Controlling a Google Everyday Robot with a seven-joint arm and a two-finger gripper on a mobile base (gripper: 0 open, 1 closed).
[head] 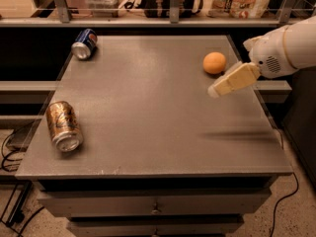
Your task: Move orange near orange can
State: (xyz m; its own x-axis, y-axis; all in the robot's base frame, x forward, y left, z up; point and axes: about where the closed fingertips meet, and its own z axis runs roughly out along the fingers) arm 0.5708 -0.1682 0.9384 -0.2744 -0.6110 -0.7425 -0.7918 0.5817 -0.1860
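The right edge cuts off the arm [295, 43] behind the pincer [217, 88] (beside the orange [214, 62]).

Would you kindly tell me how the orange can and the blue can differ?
The orange can is orange-brown and gold; the blue can is blue with a red-white logo. The orange can lies front left on the table, the blue can at its far left corner. Both lie on their sides. The gripper hangs at the right, beside the orange.

A plain orange round fruit [214, 62] and the cream-yellow gripper [217, 89] show at upper right. An orange-brown soda can [64, 126] with pale swirls lies lower left, and a blue metal can [84, 44] upper left. The tabletop [148, 107] is grey.
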